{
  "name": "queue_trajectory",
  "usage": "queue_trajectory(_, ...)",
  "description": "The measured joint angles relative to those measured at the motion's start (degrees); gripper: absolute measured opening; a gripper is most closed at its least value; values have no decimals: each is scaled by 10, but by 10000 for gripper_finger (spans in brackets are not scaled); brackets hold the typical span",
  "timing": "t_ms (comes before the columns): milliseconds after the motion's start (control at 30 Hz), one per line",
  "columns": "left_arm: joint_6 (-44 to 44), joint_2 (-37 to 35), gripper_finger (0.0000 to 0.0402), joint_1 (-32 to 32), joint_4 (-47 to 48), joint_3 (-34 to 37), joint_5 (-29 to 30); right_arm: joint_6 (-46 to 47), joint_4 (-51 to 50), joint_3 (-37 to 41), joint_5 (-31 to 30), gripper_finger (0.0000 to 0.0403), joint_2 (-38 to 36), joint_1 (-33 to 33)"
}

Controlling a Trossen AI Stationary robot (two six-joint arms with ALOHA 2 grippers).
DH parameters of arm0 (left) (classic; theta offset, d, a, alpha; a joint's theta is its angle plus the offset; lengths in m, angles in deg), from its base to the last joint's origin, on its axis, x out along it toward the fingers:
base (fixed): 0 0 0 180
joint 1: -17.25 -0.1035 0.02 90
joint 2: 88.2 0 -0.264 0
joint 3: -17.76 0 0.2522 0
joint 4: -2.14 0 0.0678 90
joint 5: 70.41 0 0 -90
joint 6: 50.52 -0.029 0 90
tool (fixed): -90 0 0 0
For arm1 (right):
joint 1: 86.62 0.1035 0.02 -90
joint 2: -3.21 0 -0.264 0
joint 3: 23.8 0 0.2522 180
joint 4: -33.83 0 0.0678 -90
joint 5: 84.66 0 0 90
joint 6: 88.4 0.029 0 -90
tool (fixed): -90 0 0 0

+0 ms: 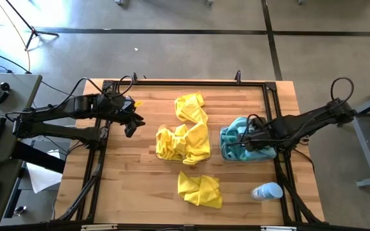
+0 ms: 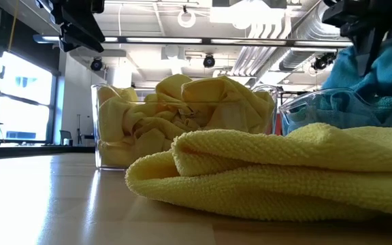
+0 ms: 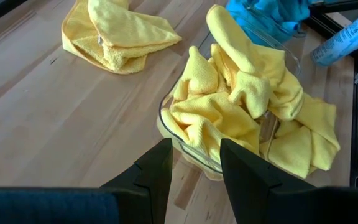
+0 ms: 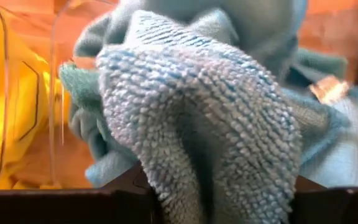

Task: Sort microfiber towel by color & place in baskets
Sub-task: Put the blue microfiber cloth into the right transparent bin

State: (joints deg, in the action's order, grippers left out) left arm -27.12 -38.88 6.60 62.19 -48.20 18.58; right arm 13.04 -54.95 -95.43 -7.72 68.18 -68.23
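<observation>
In the right basket (image 1: 227, 153), teal towels (image 1: 241, 138) hiding right fingers (image 1: 249, 136)

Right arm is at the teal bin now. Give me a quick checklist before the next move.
1. Teal towels inside the right basket: ok.
2. Right gripper clear of the teal cloth: not ok, cloth fills its wrist view.
3. Right fingers released: cannot tell.
4. Left gripper open, empty, above bare table: ok.
5. Yellow towels all in the left basket: not ok; one lies loose near the front, and others spill over the rim.
6. Bottle clear of both arms: ok.
</observation>
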Motion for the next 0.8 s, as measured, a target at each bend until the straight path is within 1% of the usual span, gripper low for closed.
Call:
queue_trajectory(67, 0, 0, 122, 0, 0, 0, 0, -14, 19, 9, -20, 138, 15, 0)
queue_trajectory(200, 1, 0, 122, 0, 0, 0, 0, -29, 68, 45, -21, 138, 46, 0)
queue_trajectory(367, 5, 0, 122, 0, -1, 0, 1, -2, 115, 85, 13, 138, 67, -1)
queue_trajectory(567, 5, 0, 122, 0, -1, 0, 1, 1, 133, 101, 14, 138, 89, -1)
queue_trajectory(800, 5, 0, 122, 0, -1, 0, 2, -14, 133, 101, -22, 138, 120, -3)
